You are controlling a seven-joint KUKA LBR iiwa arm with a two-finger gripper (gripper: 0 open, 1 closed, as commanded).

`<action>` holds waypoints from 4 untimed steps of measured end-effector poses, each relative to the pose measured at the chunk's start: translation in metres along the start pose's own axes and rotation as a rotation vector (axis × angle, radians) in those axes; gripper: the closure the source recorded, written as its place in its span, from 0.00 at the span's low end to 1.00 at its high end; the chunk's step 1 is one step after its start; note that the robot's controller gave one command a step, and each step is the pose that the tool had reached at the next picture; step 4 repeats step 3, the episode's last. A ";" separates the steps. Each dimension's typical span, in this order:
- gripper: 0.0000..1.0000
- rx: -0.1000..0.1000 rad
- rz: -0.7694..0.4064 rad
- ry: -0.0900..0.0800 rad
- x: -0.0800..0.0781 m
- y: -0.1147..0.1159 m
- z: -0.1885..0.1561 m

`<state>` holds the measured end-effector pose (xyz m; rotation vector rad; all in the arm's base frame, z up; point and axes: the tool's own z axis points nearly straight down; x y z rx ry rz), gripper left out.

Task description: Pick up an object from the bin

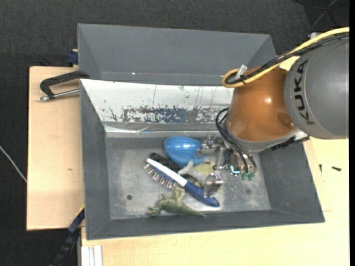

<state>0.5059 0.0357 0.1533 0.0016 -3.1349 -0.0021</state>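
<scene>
My gripper [215, 173] is down in the middle of the bin, just right of a small cluster of things. A glossy blue egg-shaped thing [181, 147] lies to its upper left. A hairbrush [176, 180] with a white head, dark bristles and a blue handle runs slantwise from the left, and its handle end lies under the gripper. A pale yellow-green piece [202, 169] sits right against the gripper, partly hidden by it. A green toy lizard [173, 206] lies near the bin's front wall, below the brush.
The arm and its orange cover with cables hang over the bin's right side and hide the floor there. Bare bin floor shows left of the cluster and in the right front corner. The back wall slopes up steeply.
</scene>
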 end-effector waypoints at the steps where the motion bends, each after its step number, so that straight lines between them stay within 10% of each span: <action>1: 0.00 0.006 0.050 -0.011 -0.053 0.008 0.063; 2: 1.00 0.007 0.052 -0.021 -0.056 0.007 0.061; 3: 1.00 0.003 -0.216 -0.020 -0.052 -0.020 -0.100; 4: 1.00 0.003 -0.216 -0.020 -0.052 -0.020 -0.100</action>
